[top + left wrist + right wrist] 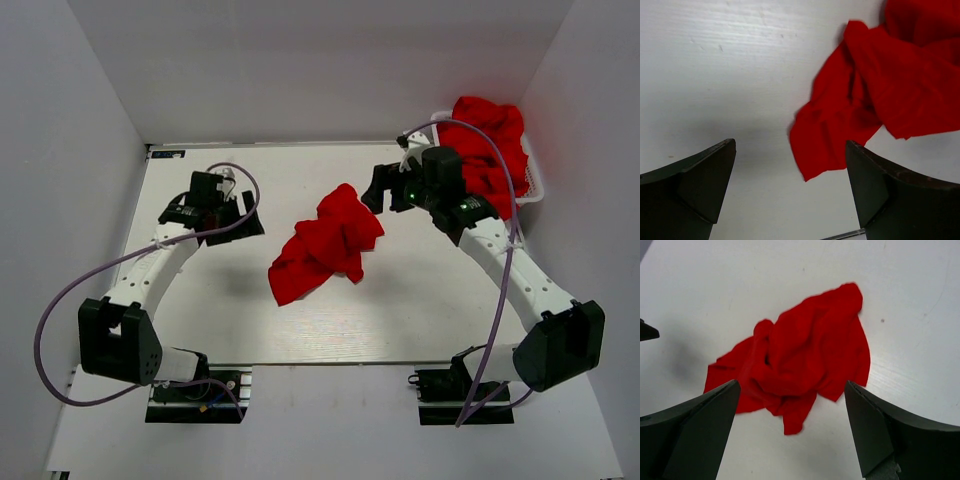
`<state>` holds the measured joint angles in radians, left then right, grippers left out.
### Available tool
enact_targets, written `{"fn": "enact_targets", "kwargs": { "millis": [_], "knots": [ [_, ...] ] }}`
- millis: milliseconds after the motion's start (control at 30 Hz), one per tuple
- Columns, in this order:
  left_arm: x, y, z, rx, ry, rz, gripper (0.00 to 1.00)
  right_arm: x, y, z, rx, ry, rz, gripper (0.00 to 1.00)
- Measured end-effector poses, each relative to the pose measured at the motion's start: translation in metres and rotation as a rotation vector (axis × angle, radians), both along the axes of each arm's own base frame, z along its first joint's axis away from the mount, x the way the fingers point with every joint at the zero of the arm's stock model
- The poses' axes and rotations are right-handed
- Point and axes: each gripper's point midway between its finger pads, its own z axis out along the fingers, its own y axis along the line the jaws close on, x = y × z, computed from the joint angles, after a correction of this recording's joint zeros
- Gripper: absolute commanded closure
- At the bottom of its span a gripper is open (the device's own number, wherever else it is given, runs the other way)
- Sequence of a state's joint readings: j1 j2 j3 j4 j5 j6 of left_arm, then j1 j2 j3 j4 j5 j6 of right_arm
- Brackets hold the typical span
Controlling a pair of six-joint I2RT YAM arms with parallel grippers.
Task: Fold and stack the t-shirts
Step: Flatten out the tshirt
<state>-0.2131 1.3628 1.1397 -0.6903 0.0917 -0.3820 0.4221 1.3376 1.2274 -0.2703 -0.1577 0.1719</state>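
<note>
Right gripper (791,386) spread, red t-shirt (805,345) crumpled

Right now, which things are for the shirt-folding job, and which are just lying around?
For the job:
loose shirt
piled shirts
left tool, open
right tool, open

Just lying about:
basket, holding the pile
cables
</note>
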Motion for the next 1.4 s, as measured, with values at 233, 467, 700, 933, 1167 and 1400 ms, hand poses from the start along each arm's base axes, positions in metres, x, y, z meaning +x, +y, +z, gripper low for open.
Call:
{"fn": "enact_targets", "kwargs": {
  "millis": [233, 467, 700, 933, 1167, 1400],
  "knots": [
    [-0.049, -0.02, -0.072, -0.023, 0.196, -0.095, 0.0, -0.038, 0.011, -0.047, -0.069, 0.161, 0.117, 0.1],
    [-0.081, -0.049, -0.1, -0.012, 0.266, -0.162, 0.0, -0.083, 0.03, -0.103, -0.131, 0.305, 0.216, 0.1],
    [-0.095, -0.062, -0.132, 0.097, 0.333, -0.142, 0.0, -0.098, 0.028, -0.133, -0.133, 0.387, 0.175, 0.1],
    [-0.091, -0.066, -0.147, 0.237, 0.362, -0.109, 0.0, -0.09, 0.024, -0.121, -0.088, 0.332, 0.09, 0.1],
    [-0.091, -0.069, -0.151, 0.294, 0.346, -0.074, 0.14, -0.082, 0.017, -0.107, -0.07, 0.278, 0.022, 0.1],
    [-0.088, -0.077, -0.152, 0.282, 0.318, -0.062, 0.64, -0.084, 0.009, -0.117, -0.082, 0.295, -0.02, 0.1]
  ]
}}
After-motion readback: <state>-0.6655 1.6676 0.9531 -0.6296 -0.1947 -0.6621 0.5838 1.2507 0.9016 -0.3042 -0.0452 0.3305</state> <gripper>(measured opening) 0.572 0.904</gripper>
